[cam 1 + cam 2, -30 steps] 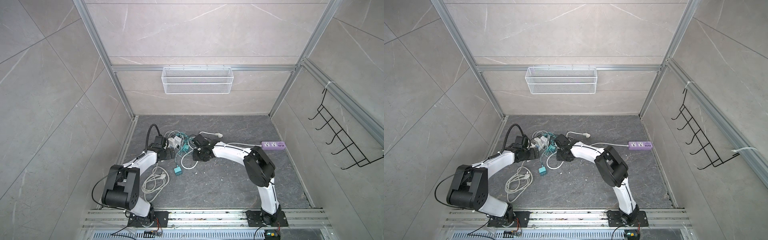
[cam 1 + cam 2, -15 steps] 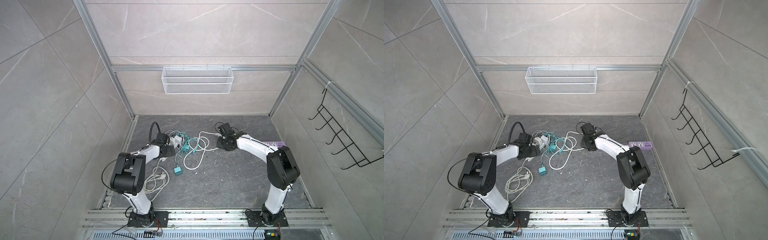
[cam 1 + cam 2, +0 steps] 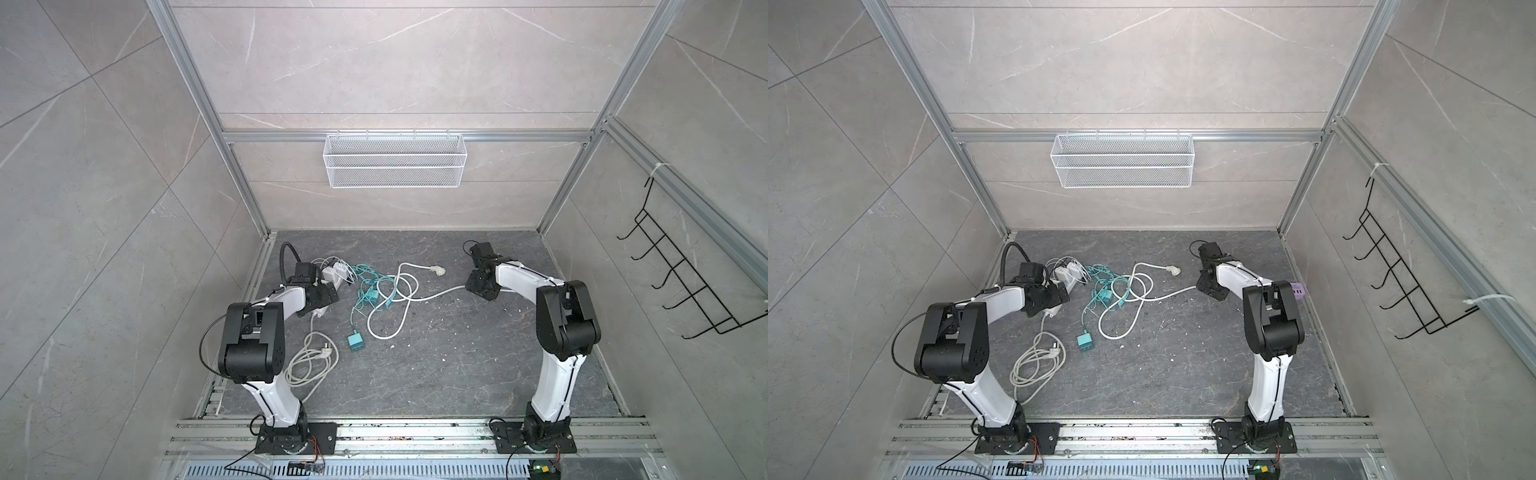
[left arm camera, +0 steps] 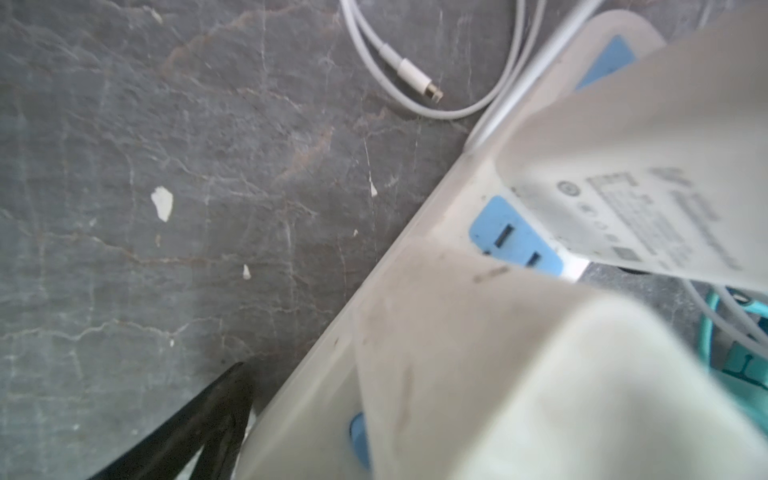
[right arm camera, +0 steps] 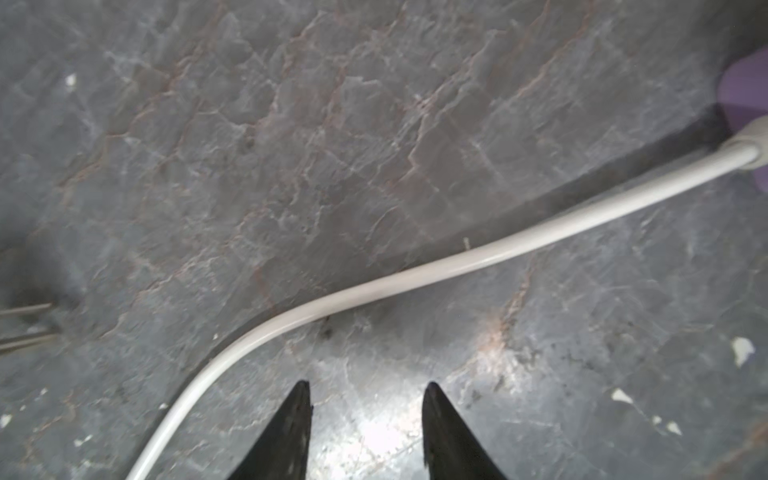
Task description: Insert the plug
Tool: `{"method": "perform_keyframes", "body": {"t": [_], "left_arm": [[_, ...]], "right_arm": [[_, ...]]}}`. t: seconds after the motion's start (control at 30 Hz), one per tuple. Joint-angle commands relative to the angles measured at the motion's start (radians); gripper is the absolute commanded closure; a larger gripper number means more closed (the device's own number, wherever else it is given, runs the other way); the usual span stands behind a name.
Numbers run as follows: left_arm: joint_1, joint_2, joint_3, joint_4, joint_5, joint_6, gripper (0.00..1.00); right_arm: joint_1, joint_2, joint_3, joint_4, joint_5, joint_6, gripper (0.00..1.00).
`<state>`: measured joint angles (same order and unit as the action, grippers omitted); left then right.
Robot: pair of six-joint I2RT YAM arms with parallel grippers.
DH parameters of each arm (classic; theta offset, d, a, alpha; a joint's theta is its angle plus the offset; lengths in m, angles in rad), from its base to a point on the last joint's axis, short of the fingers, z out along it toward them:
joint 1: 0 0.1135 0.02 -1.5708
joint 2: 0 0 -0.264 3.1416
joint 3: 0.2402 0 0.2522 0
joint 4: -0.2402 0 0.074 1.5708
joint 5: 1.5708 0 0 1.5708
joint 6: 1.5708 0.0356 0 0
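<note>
The right gripper (image 5: pixel 365 415) has its fingers apart and holds nothing, just by the white cord (image 5: pixel 415 274). In a top view the plug (image 3: pixel 439 271) lies loose at ten o'clock from it. I cannot tell if the left gripper (image 3: pixel 328 296) is apart or together.

The plug (image 3: pixel 439 271) lies right of the cable tangle (image 3: pixel 372 296), the power strip (image 3: pixel 334 275) left of it.

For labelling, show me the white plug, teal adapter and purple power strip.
white plug (image 3: pixel 439 271): in a top view, plug head.
teal adapter (image 3: pixel 355 341): in a top view, body middle.
purple power strip (image 3: pixel 1299 290): in a top view, visible end.
</note>
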<state>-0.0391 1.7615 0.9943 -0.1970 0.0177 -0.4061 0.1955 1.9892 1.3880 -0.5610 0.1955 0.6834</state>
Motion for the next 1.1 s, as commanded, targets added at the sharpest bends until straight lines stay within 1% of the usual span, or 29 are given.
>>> {"method": "perform_keyframes", "body": {"t": [0.0,0.2,0.43,0.57,0.73,0.93,1.07], "left_arm": [[0.002,0.025,0.015,-0.002,0.062,-0.013,0.00],[0.002,0.002,0.010,-0.001,0.090,-0.003,0.00],[-0.008,-0.065,-0.006,-0.011,0.121,0.003,0.00],[-0.013,-0.099,-0.016,-0.015,0.145,0.001,0.00],[-0.012,-0.129,-0.003,-0.034,0.172,0.015,0.00],[-0.013,-0.171,0.023,-0.048,0.183,0.019,0.00],[-0.013,-0.189,0.045,-0.066,0.184,0.021,0.00]], "right_arm": [[-0.014,0.033,0.057,-0.034,0.021,-0.011,0.54],[-0.035,0.103,0.158,-0.096,0.022,-0.014,0.54],[-0.050,0.150,0.209,-0.131,0.005,-0.007,0.54],[-0.048,0.161,0.211,-0.141,-0.011,0.005,0.56],[-0.047,0.179,0.207,-0.159,-0.041,0.004,0.65],[-0.021,0.172,0.177,-0.163,-0.070,0.005,0.66],[0.015,0.145,0.153,-0.162,-0.051,0.011,0.69]]}}
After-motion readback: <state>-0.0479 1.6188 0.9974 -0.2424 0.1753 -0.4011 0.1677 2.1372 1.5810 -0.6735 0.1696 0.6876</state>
